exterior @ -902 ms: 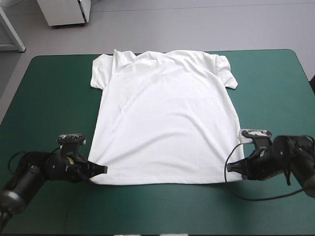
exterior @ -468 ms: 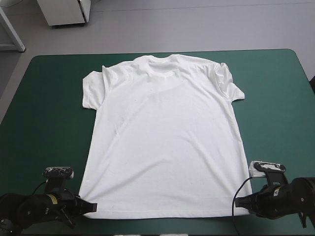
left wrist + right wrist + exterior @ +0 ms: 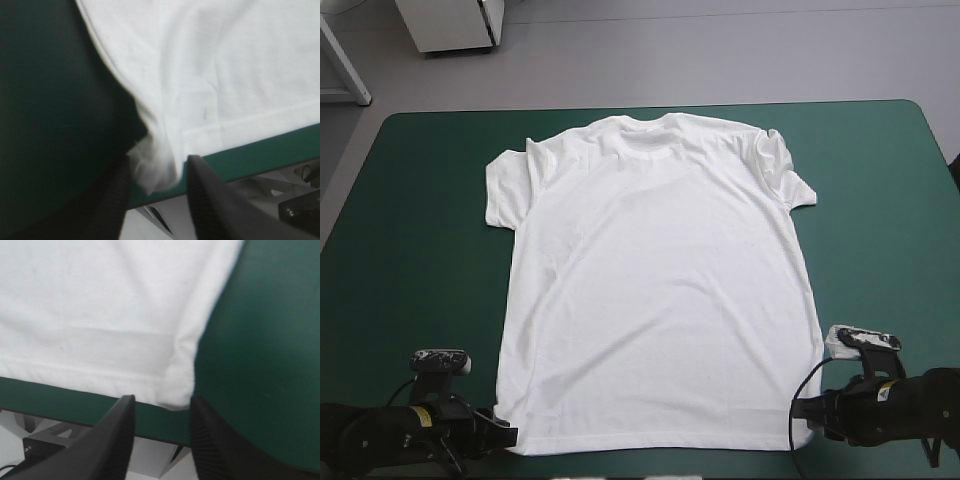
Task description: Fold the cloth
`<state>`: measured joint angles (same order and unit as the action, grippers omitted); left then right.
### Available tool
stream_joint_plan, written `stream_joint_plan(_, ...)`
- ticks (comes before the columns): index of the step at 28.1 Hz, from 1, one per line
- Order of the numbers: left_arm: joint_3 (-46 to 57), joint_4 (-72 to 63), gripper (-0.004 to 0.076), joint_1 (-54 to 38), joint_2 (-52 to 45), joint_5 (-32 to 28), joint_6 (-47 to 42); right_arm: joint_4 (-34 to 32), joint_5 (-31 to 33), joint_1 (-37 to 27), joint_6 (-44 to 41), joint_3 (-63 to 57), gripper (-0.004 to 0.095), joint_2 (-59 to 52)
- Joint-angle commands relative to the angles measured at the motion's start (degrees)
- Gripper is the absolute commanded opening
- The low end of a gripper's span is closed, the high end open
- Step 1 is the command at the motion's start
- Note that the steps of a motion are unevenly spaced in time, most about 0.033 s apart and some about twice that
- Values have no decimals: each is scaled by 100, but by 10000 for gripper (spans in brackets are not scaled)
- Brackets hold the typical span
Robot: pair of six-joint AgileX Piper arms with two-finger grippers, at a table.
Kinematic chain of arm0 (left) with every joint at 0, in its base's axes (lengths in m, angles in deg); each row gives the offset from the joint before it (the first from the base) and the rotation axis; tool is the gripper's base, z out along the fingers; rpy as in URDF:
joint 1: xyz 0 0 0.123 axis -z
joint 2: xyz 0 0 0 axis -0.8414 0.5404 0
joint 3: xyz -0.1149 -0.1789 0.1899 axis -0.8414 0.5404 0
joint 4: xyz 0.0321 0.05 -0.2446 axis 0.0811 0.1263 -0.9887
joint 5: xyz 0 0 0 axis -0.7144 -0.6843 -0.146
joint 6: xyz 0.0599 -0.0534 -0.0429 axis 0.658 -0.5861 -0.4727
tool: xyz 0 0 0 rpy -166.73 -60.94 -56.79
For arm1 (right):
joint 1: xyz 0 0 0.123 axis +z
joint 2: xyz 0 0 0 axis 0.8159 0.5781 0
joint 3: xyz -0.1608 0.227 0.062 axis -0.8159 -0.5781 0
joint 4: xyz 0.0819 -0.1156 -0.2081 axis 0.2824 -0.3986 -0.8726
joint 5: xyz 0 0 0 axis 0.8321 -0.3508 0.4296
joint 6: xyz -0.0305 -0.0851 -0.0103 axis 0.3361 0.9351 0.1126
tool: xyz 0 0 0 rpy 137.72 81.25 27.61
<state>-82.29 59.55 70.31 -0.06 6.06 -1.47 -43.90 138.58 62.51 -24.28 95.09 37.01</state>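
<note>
The white T-shirt (image 3: 650, 290) lies spread flat on the teal-green cover (image 3: 410, 200), collar toward the far edge and hem near the front edge. My left gripper (image 3: 506, 432) sits at the hem's left corner. In the left wrist view this gripper (image 3: 159, 161) is open, and the bunched T-shirt (image 3: 225, 75) corner lies loosely between its fingers. My right gripper (image 3: 802, 410) is at the hem's right corner. In the right wrist view this gripper (image 3: 161, 399) is open too, with the T-shirt (image 3: 100, 315) corner flat just ahead of the gap.
The table's front edge runs close under both grippers in the wrist views. Bare teal-green cover stretches to either side of the shirt. The far edge lies just beyond the collar.
Both grippers drew the hem back toward the front edge, and the shirt slid with them and flattened, sleeves spreading. Since just before, the shirt has barely shifted.
</note>
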Motion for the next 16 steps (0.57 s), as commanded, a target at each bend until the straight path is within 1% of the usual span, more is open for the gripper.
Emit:
stream_joint_plan(1, -672, -202, 503, 27, 10, -20, 69, 97, 82, 3, -75, 708, 533, -8)
stream_joint_plan(2, -879, -98, 521, 27, 22, -59, 98, -111, 67, 3, -133, 948, 538, -8)
stream_joint_plan(3, -1098, 41, 519, 27, 51, -136, 98, -329, 55, 3, -156, 1148, 536, -8)
stream_joint_plan(5, -1556, 468, 501, 16, 211, -175, 41, -974, 75, 3, -166, 1661, 537, 54)
stream_joint_plan(6, -1970, 916, 477, 16, 481, -69, -52, -1464, 87, 3, -198, 2164, 537, 209)
stream_joint_plan(7, -2193, 1074, 463, 16, 679, -4, -52, -1611, 87, 3, -198, 2418, 537, 326)
stream_joint_plan(10, -2776, 1356, 438, 16, 1384, 10, 77, -1726, 87, 3, -198, 3132, 522, 769)
stream_joint_plan(14, -3549, 1648, 421, 16, 2328, -190, 150, -1726, 87, 3, -102, 3971, 469, 1455)
stream_joint_plan(16, -3851, 1788, 414, 4, 2797, -204, 150, -1726, 87, -10, -16, 4254, 465, 1798)
